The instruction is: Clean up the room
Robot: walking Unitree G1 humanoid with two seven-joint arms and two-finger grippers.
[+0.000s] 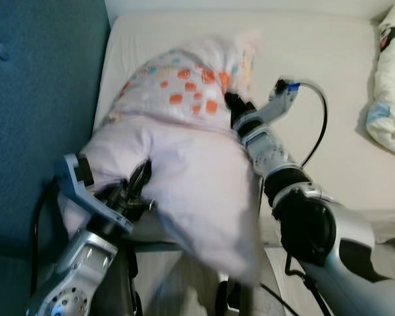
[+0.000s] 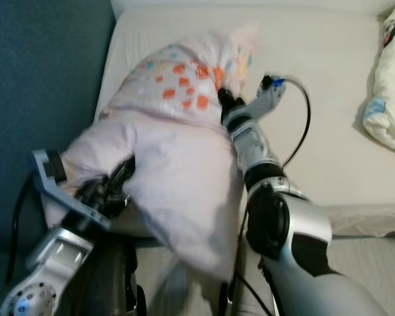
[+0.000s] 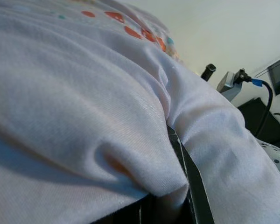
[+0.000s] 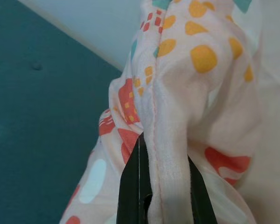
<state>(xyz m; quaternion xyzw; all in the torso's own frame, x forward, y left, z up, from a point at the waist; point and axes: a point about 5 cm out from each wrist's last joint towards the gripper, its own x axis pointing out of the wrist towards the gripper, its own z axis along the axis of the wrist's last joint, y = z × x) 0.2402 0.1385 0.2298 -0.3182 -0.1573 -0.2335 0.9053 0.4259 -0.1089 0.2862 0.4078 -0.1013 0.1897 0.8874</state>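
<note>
Left gripper (image 1: 139, 181) and right gripper (image 4: 161, 186) each pinch the pillow (image 1: 184, 151) above the bed (image 1: 329, 59)

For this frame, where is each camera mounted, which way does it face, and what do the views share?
Left and right eye views: on the head, looking down at a pale pillow over the bed; both silver arms show, left gripper and right gripper at the pillow.
Left wrist view: along that gripper's fingers, into pillow fabric; the right arm's wrist shows beyond.
Right wrist view: along its black fingers pinching the patterned seam, teal headboard behind.
Shared: the pillow in all four.
</note>
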